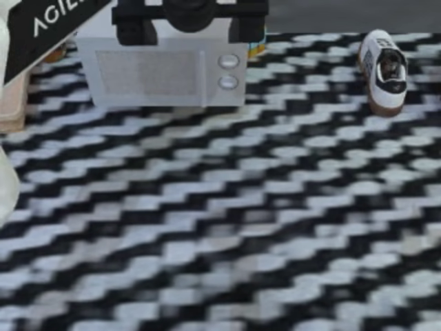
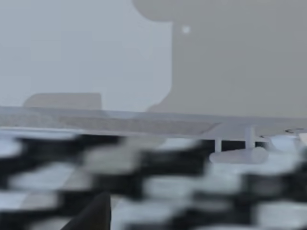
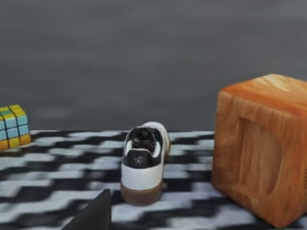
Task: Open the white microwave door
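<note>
A: Where does the white microwave [image 1: 162, 65] sit?

B: At the far edge of the bench [image 1: 227, 227], left of centre in the top view, its front facing the camera side. The door [image 1: 148, 72] lies flat against the body, so it is closed, with the grey mesh window taking up most of it. Right of the door is the narrow strip with two round knobs [image 1: 228, 71], one above the other.

A: And the arms?

B: The left arm [image 1: 41, 24] comes in at the top view's upper left corner, a dark link with white lettering passing just beside the microwave's left end. Its jaws show wide apart at the top edge of the top view, over the microwave. The left wrist view has only a dark sliver at the lower edge, a pale wall and the patterned bench, so I cannot tell how near the door those jaws are.

A: The right side?

B: No right arm shows from above. Its wrist view also gives one dark corner at the lower edge, so I cannot tell there either.

A: What else is on the bench?

B: A white shoe [image 1: 383, 69] with a dark lining and brown sole at the far right, well apart from the microwave. The right wrist view has the shoe between a colourful puzzle cube [image 3: 12, 125] and a wooden block [image 3: 261, 148].
</note>
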### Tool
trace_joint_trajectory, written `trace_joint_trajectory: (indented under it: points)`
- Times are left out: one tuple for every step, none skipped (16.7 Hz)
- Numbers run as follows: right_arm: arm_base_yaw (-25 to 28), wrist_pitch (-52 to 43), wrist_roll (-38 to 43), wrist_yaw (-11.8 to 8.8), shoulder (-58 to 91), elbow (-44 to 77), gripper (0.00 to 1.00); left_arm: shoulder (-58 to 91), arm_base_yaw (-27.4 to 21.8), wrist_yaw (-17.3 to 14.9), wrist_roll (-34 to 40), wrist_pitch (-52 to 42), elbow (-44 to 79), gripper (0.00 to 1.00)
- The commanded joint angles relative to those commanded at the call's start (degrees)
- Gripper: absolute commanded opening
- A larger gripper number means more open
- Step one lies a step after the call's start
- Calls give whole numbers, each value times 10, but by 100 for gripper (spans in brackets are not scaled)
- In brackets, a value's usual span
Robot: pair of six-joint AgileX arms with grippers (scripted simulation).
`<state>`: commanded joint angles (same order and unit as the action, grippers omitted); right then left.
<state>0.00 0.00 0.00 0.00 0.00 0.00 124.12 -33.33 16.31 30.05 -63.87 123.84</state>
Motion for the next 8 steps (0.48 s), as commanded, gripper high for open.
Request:
trace_joint_trajectory:
  points:
    - [0,0,0,0,0,0,100,8,3,-1,-3,14,-5,100]
    - [0,0,0,0,0,0,100,18,7,-3,-7,32,-12,100]
    - [0,0,0,0,0,0,100,29,11,-5,-11,55,-19,100]
    - [0,0,0,0,0,0,100,41,15,-7,-15,77,-27,100]
    - [0,0,0,0,0,0,100,51,19,-9,-19,94,-33,100]
    - [0,0,0,0,0,0,100,59,22,-11,-21,106,-37,100]
    - [0,0,0,0,0,0,100,63,23,-11,-23,111,-40,100]
    - [0,0,0,0,0,0,100,64,23,-11,-23,111,-40,100]
